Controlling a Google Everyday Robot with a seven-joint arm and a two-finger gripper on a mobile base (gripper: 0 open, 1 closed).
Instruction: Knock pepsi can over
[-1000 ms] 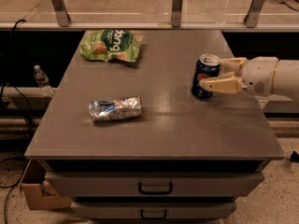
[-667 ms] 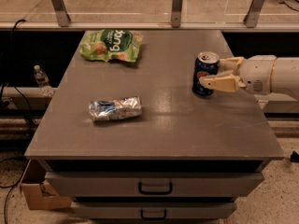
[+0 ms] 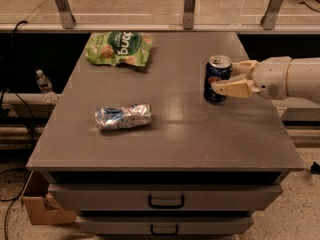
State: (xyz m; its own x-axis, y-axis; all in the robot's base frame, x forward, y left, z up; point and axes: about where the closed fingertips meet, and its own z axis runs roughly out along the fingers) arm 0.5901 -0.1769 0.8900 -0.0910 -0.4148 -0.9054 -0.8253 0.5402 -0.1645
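Three objects rest on the surface (image 3: 175,144). Well left of the pincer (image 3: 225,76) lie a green snack bag (image 3: 119,48), farther back, and a crumpled foil packet (image 3: 122,116), nearer the front. The pepsi can (image 3: 216,79) stands upright at the pincer's tips, apparently touching the closed fingers. Judged: contact is made, but the can is not yet toppled.

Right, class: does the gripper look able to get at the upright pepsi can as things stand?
Probably yes. The gripper sits right at the pepsi can, its fingers closed beside it, with nothing in between. The foil packet and green bag lie well away.
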